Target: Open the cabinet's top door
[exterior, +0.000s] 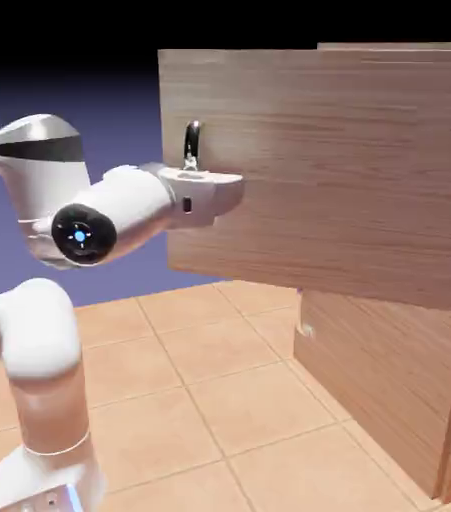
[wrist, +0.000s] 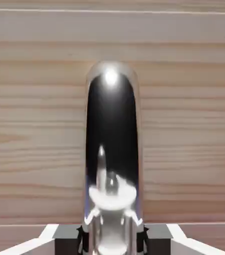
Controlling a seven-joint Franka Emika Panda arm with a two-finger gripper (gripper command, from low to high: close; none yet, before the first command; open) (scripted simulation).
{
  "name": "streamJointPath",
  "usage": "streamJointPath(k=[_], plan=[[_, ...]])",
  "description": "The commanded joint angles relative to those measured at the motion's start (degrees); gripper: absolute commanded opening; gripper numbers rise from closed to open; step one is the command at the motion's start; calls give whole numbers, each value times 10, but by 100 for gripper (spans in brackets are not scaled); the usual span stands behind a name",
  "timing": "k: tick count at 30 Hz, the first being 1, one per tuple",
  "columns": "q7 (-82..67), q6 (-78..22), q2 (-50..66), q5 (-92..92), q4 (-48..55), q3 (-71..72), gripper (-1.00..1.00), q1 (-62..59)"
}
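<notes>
Cabinet door (exterior: 269, 170), the big upper wood panel, stands swung out from the cabinet (exterior: 384, 390) on the exterior view's right, its free edge reaching toward my arm (exterior: 129, 210), while my claw (wrist: 112, 241) is drawn in narrow around the lower part of the dark curved handle (wrist: 112, 114). The hand view shows a fingertip at each side of the metal; whether both press on it evenly, I cannot tell.

The chief danger, in my judgement, is a slip. The handle is smooth, glossy and rounded, and a pull aimed straight back, rather than along the door's arc, could slide my fingertips off it or twist them against the curve. Should my wrist fail to turn with the panel, the grip could wedge and strain the hinge, or stall the swing short of fully open.

My arm is a second worry: folded beside the door's free edge, it may run short of room as the panel comes round, and a knock from the forearm could push the door back toward closing. Letting go carelessly, with a finger hooked behind the handle, could do the same.
</notes>
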Motion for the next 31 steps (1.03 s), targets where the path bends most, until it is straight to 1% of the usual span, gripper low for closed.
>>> streamJointPath(k=[1, 6, 14, 22, 31], plan=[[0, -21, 3, -18, 10, -21, -100, -1], [-1, -135, 31, -102, 82, -125, -100, 19], [3, -309, 74, -200, 247, -256, -100, 127], [21, -446, 91, -247, 413, -332, -100, 257], [52, -580, 93, -269, 595, -383, -100, 400]])
